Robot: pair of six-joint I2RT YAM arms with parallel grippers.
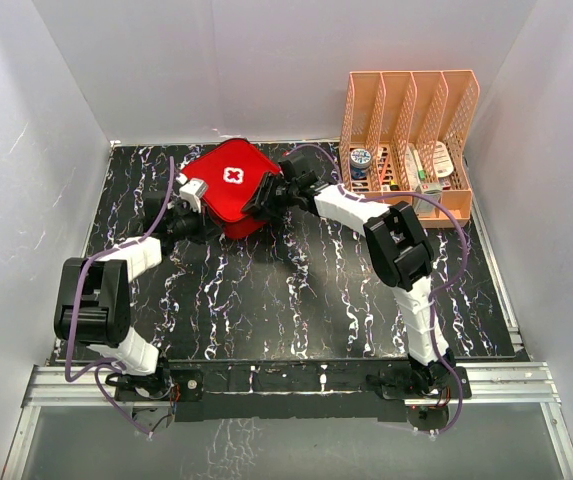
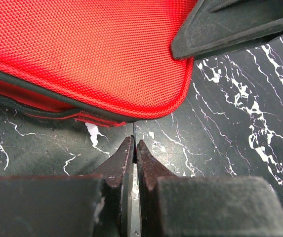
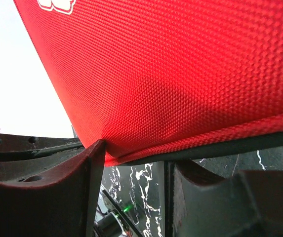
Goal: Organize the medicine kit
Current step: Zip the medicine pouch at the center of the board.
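— Where is the medicine kit (image 1: pixel 231 185), and what is around its edges?

— It lies closed, white cross up, at the rear left of the black marbled table (image 1: pixel 296 290), turned corner-on to me. Its far corner comes close to the white back wall (image 1: pixel 266 60). The orange-pink file rack (image 1: pixel 411 110) stands well apart at the rear right, with small items in its slots.

— Your left gripper?

— My left gripper (image 2: pixel 134 148) sits low at the kit's near-left rim, its tips pressed together. A thin dark strand runs from the seam of the kit (image 2: pixel 82 49) down to the tips; I cannot tell what it is, or whether I have hold of it.

— And the right?

— My right gripper (image 3: pixel 136 154) is at the opposite rim with its jaws part-closed around the kit's edge. One fingertip (image 3: pixel 98 144) touches the piped edge of the kit (image 3: pixel 181 74), and bare table shows through the gap.

— Room to move?

— The table in front of the kit, between my arms, is wide and bare as far as the metal rail (image 1: pixel 286 375). White walls close in the left and right sides.
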